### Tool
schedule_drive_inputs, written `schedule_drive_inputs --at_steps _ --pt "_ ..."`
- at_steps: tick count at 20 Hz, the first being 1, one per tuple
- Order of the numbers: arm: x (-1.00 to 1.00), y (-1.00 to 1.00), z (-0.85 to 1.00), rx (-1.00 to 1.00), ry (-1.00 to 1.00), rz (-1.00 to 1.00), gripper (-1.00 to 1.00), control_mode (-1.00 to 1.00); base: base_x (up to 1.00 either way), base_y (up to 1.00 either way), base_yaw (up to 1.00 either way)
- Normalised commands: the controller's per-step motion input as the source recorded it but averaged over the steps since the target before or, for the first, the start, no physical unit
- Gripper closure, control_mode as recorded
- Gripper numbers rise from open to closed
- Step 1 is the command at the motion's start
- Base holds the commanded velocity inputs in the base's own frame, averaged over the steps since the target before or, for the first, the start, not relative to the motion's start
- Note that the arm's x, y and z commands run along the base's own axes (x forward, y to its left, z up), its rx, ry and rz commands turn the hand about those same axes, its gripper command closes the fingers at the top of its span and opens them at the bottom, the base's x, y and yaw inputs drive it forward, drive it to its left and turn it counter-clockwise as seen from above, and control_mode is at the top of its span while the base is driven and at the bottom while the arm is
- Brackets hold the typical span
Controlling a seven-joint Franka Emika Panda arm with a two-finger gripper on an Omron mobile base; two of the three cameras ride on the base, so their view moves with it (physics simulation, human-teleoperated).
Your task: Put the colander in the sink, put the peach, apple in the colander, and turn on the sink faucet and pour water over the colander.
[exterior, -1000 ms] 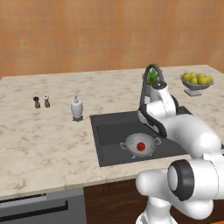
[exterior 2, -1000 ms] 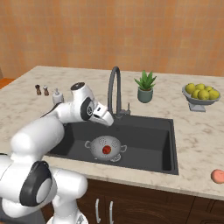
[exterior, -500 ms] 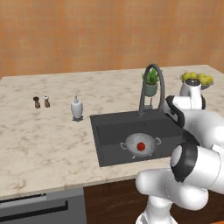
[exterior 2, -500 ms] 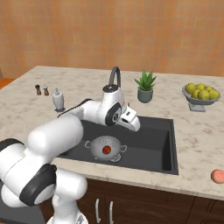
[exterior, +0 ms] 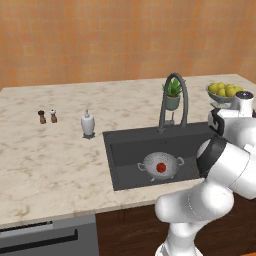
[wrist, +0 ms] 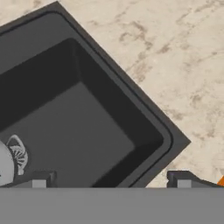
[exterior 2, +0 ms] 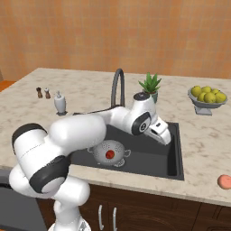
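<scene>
The silver colander [exterior 2: 109, 153] sits on the floor of the dark sink [exterior 2: 149, 158], and the red apple [exterior 2: 109, 154] lies inside it. From the other side, the colander [exterior: 161, 165] and apple [exterior: 161, 168] sit below the arched sink faucet [exterior: 173, 100]. My gripper [exterior 2: 166, 136] hovers over the sink's right end, open and holding nothing. In the hand view its fingertips [wrist: 39, 180] stand wide apart above the sink's corner [wrist: 78, 127], with the colander's handle [wrist: 17, 154] at the left edge. The peach [exterior 2: 224, 181] lies on the counter near the front right edge.
A grey footed dish of lemons [exterior 2: 208, 95] stands on the counter right of the sink. A potted plant [exterior 2: 150, 85] is behind the faucet [exterior 2: 118, 88]. A soap dispenser [exterior: 88, 124] and two shakers [exterior: 47, 116] stand to the left.
The arm has swung rightward from near the faucet to above the sink's right end. The gripper stays open. Colander and apple have not moved.
</scene>
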Motion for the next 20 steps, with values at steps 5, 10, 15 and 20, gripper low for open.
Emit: schedule_drive_inputs --at_steps 5,10,15,20 --pt "-0.60 -0.84 -0.32 0.00 0.00 -0.22 -1.00 -1.00 0.00 0.00 0.00" --pt "-0.65 -0.68 -0.13 -0.01 0.00 -0.20 -1.00 -1.00 0.00 0.00 0.00" --pt "-0.54 -0.60 -0.05 0.00 0.00 -0.20 -1.00 -1.00 0.00 0.00 0.00" --pt "-0.20 -0.47 -0.03 0.00 0.00 -0.08 -1.00 -1.00 0.00 0.00 0.00"
